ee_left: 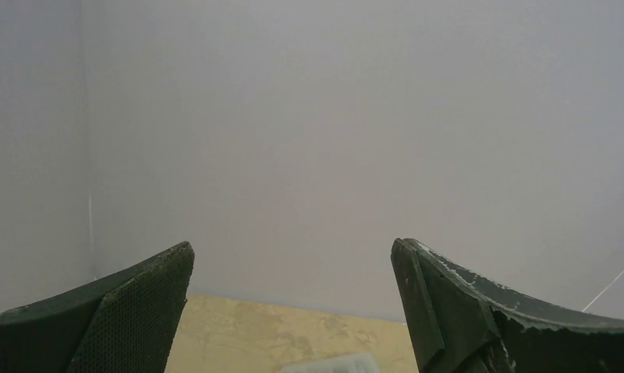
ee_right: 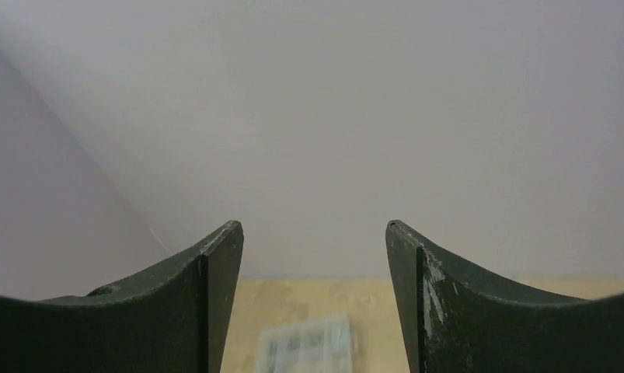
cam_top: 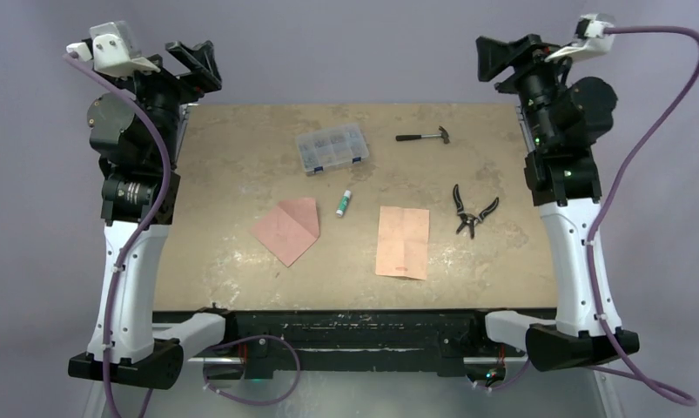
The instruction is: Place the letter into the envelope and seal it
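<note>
Letter (cam_top: 403, 243) and envelope (cam_top: 287, 229) both lie flat on the counter (cam_top: 241, 148) in the overhead view, well apart from each other and from both arms. The peach sheet sits right of centre, square to the counter edge, with crossing creases and a small red mark near its near edge. The pink envelope lies left of centre, turned at an angle. A small glue stick (cam_top: 343, 203) lies between them, slightly farther back, touching neither. Behind it sits a clear compartment box (cam_top: 332, 147). A hammer (cam_top: 424, 136) lies to the right of the box, and pliers (cam_top: 470, 212) rest right of the letter. Both arms are stretched forward along the sides to the far corners. The left pincer (cam_top: 193, 59) and right pincer (cam_top: 494, 59) are raised above the counter's back edge, holding nothing.

From the left wrist, the left pincer (ee_left: 293, 247) is spread wide with only grey wall between its fingers (ee_left: 137, 311). A strip of counter (ee_left: 238, 334) and a blurred sliver of the box (ee_left: 332, 364) show at the bottom.

From the right wrist, the right pincer (ee_right: 313, 225) is also spread, somewhat narrower, and empty. Its fingers (ee_right: 448, 311) frame the wall, a band of counter (ee_right: 250, 307) and the blurred box (ee_right: 308, 350). Neither wrist view shows the letter or envelope.
</note>
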`<state>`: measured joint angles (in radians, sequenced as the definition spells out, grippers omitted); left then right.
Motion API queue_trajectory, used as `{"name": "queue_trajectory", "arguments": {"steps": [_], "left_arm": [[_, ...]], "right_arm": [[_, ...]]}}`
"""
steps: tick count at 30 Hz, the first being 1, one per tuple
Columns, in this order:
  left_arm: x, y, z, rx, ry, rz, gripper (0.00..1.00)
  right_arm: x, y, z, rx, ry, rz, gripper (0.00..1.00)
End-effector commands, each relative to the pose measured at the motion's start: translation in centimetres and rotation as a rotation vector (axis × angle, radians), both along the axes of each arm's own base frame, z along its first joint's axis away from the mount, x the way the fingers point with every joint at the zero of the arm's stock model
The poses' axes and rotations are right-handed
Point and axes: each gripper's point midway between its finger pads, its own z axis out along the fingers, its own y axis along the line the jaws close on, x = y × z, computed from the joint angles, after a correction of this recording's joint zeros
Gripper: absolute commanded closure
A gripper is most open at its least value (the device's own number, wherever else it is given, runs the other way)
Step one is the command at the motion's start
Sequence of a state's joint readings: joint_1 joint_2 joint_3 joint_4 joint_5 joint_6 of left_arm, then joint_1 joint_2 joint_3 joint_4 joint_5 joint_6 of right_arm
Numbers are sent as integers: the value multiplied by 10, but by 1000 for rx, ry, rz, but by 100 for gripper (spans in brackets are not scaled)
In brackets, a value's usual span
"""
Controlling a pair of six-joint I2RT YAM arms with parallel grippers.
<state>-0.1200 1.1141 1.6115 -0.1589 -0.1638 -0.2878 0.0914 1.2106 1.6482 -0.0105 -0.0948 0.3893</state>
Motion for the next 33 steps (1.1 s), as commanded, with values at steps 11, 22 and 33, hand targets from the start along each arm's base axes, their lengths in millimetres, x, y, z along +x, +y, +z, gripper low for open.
{"name": "queue_trajectory", "arguments": {"steps": [11, 22, 33], "left_arm": [[19, -5, -158, -249, 335, 0, 1], [14, -155, -347, -173, 765, -536, 15], [-11, -278, -403, -144, 916, -943, 38]], "right_arm": [[0, 44, -373, -32, 1096, 262, 20], [-76, 27, -496, 69, 1423, 136, 18], [-82, 50, -529, 166, 1397, 262, 26]]}}
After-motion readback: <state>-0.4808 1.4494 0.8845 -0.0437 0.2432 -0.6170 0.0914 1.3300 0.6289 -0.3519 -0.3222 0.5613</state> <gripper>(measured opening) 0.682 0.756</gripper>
